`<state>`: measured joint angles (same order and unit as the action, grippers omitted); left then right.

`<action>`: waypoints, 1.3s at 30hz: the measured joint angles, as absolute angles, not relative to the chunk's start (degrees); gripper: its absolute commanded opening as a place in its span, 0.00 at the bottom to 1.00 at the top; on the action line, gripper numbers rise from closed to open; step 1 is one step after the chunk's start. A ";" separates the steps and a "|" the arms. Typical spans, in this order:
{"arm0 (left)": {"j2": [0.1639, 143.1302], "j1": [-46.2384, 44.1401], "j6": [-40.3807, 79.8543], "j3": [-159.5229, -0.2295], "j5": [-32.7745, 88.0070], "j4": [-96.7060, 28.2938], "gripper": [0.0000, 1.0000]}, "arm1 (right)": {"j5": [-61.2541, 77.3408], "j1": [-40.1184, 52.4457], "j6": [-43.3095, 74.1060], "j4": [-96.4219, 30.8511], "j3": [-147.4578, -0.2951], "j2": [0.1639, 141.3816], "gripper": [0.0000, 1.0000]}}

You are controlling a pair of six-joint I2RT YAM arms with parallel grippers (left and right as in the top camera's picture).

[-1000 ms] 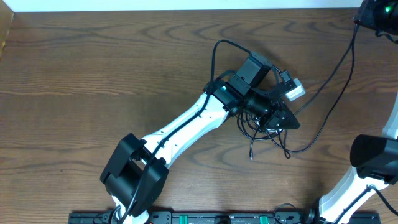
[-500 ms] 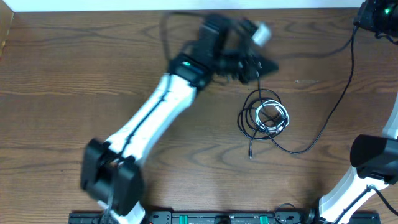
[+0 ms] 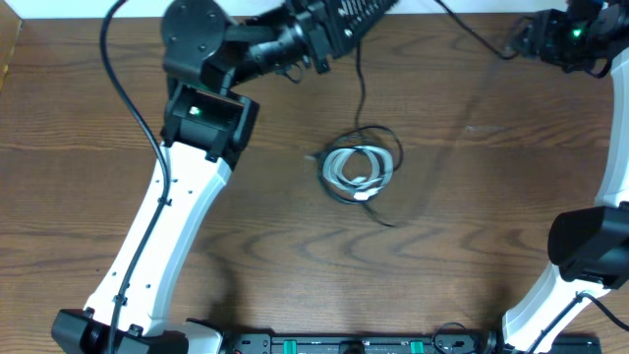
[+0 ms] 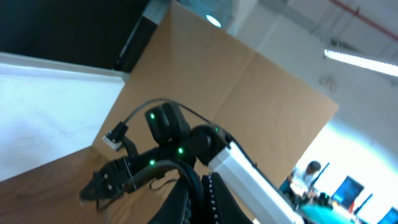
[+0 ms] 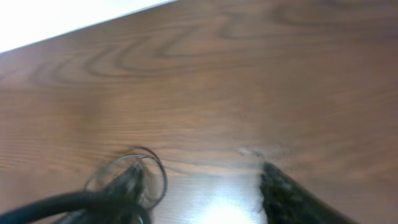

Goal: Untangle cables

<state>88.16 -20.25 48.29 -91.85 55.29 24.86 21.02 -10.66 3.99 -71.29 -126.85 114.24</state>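
A white cable (image 3: 354, 165), coiled, lies on the wooden table (image 3: 118, 118) in a bundle with loops of the black cable (image 3: 361, 87). One strand of the black cable rises from the bundle to my left gripper (image 3: 366, 18), held high at the table's far edge. In the left wrist view, the left gripper (image 4: 198, 198) is shut on that black strand. Another black stretch runs right toward my right gripper (image 3: 519, 39) at the far right corner. The right wrist view shows the right gripper (image 5: 199, 193) open, blurred, with the black cable (image 5: 43, 206) beside its left finger.
The right arm's white base (image 3: 580, 265) stands at the right edge, the left arm's white link (image 3: 157, 236) crosses the left half. A black rail (image 3: 324, 344) runs along the near edge. A white wall strip (image 3: 98, 8) borders the far edge.
My left arm has swung up and back to the far edge, lifting the black cable. The bundle has slid left and shows its white coil. The right gripper has opened.
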 measured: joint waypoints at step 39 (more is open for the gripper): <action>88.07 -10.98 54.19 -91.88 31.38 12.38 0.07 | 46.17 13.17 -15.64 -55.96 -103.15 111.26 0.88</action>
